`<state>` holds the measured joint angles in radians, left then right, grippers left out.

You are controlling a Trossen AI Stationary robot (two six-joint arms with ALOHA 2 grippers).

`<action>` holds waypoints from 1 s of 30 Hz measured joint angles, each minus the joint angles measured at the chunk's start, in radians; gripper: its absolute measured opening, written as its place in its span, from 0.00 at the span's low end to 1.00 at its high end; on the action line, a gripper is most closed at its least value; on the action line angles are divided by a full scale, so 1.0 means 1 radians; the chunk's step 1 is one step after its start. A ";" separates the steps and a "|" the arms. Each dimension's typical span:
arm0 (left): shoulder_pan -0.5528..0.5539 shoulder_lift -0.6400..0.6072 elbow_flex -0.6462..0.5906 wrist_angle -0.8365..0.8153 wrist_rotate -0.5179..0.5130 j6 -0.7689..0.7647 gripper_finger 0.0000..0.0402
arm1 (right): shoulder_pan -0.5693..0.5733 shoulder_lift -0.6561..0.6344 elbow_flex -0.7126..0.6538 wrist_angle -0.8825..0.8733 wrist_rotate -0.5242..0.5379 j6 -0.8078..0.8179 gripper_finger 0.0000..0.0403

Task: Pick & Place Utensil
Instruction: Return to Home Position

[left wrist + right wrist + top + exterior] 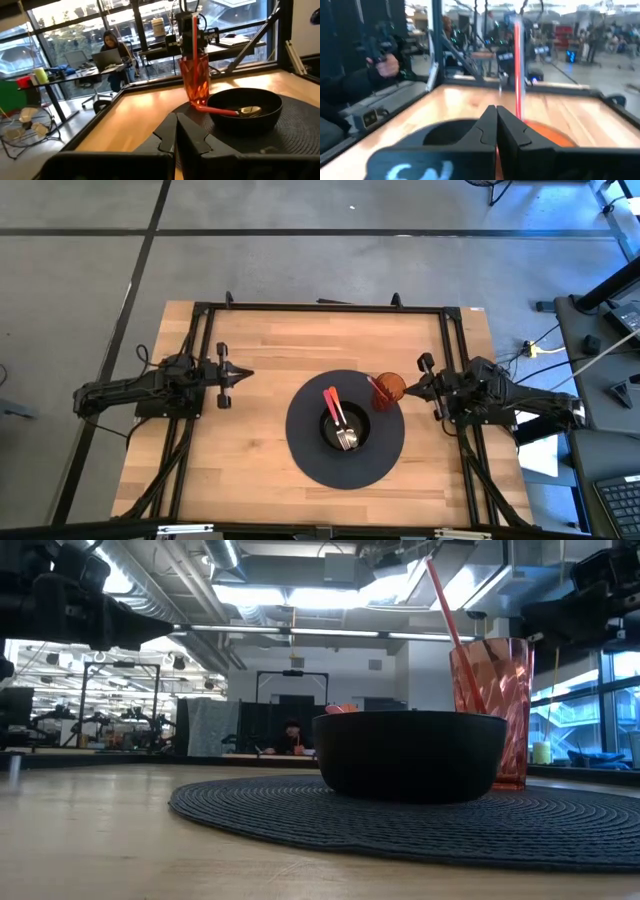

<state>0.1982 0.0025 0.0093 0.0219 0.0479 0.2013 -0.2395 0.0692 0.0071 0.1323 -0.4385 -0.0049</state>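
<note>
Left gripper (244, 374) well left of the black bowl (345, 430), fingers together. Right gripper (412, 388) up-right of the bowl, just beside the orange cup (390, 389) with straw (445, 608), fingers together.

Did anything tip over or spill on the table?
No, nothing looks wrong. The orange cup stands upright on the black mat beside the bowl, straw inside it. The pink fork and a spoon lie in the bowl. The left hand and right hand are shut, holding nothing.

No text, label, brand, number or sign can be read in any view.
</note>
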 joint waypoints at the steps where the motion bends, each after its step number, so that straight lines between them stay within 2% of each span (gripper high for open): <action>1: 0.000 0.000 0.000 0.000 0.001 -0.005 0.00 | 0.020 0.000 0.000 -0.016 0.032 -0.005 0.00; 4: 0.000 0.001 0.000 0.000 0.001 -0.015 0.01 | 0.071 0.000 0.000 -0.019 0.105 -0.032 0.00; 9: 0.000 0.002 0.000 0.000 0.001 -0.001 0.00 | 0.115 0.000 0.000 0.013 0.106 -0.053 0.00; 16: 0.000 0.009 0.000 -0.002 0.001 -0.006 0.00 | 0.121 0.000 0.000 0.027 0.106 -0.043 0.00; 21: 0.000 0.038 0.000 -0.005 -0.012 -0.015 0.01 | 0.121 0.000 0.000 0.046 0.183 0.009 0.00; 30: 0.000 0.107 0.000 -0.003 -0.013 -0.020 0.01 | 0.121 0.000 0.000 0.042 0.185 0.000 0.00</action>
<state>0.1982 0.1094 0.0090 0.0190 0.0349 0.1810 -0.1188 0.0692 0.0071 0.1741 -0.2539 -0.0048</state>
